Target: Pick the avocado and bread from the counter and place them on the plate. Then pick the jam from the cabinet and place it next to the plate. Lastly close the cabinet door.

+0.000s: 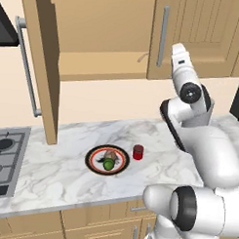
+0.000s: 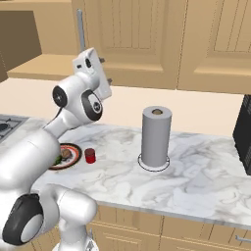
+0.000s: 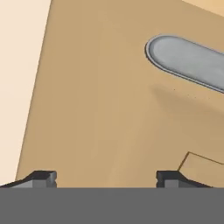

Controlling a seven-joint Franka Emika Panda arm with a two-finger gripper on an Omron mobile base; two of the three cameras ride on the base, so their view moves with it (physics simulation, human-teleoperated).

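Observation:
The plate [image 1: 94, 159] [image 2: 73, 153] lies on the counter [image 1: 61, 173] and carries the green avocado [image 1: 108, 164] and the brown bread [image 1: 111, 155]. Just right of the plate stands the red jam [image 1: 138, 152] [image 2: 89, 155]. The cabinet [image 1: 105, 38] is open, and its cabinet door [image 1: 44, 65] swings out at the left with its bar handle [image 1: 26, 64]. My gripper [image 2: 105, 71] [image 3: 105, 179] is raised high and open, holding nothing. It faces the closed neighbouring door [image 1: 193, 31] close up, near the lower end of that door's silver handle [image 3: 188, 59] [image 1: 163, 30].
A tall grey paper-towel roll [image 2: 156, 138] stands on the counter right of the jam. A hob [image 1: 5, 156] sits at the counter's left end under a dark hood [image 1: 5, 32]. A black appliance [image 2: 243, 132] is at the far right.

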